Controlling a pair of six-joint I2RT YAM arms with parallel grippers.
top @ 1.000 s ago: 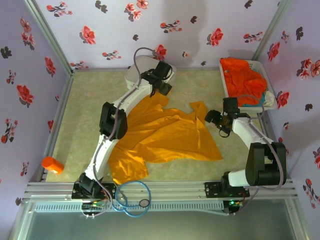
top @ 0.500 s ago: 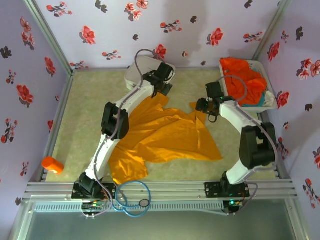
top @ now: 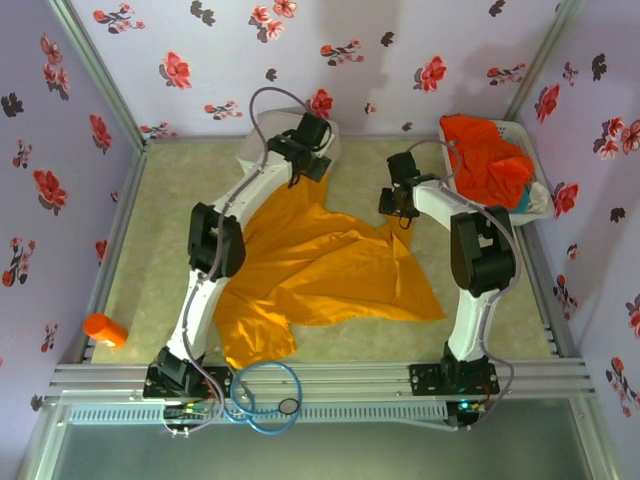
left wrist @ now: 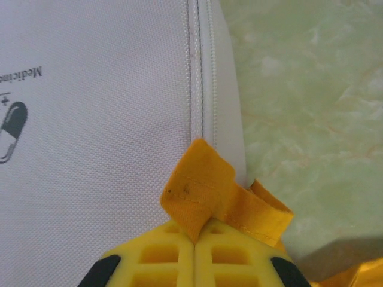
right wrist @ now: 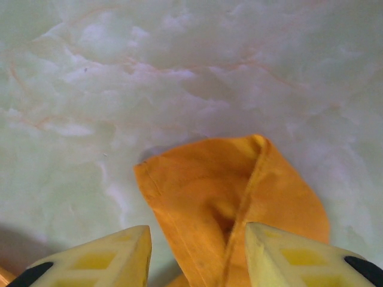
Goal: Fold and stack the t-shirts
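A golden yellow-orange t-shirt (top: pixel 325 272) lies rumpled and spread on the table. My left gripper (top: pixel 306 166) is at its far edge, beside the white case (top: pixel 285 140). In the left wrist view the left gripper (left wrist: pixel 195 230) is shut on a folded bit of the shirt's hem (left wrist: pixel 206 191), above the case (left wrist: pixel 96 119). My right gripper (top: pixel 398 205) is at the shirt's far right corner. In the right wrist view the right gripper (right wrist: pixel 197 239) stands open astride that corner (right wrist: pixel 230 191), its right finger against the cloth. A red-orange t-shirt (top: pixel 485 155) is heaped in the basket.
The white basket (top: pixel 546 205) stands at the back right by the wall. A small orange cylinder (top: pixel 105 329) lies at the front left. A blue cable loop (top: pixel 265 396) hangs over the near rail. Flowered walls close in three sides.
The right arm swung from the shirt's right side to its far corner, and its jaws narrowed around it. The left gripper shut on the hem and shifted slightly left towards the case.
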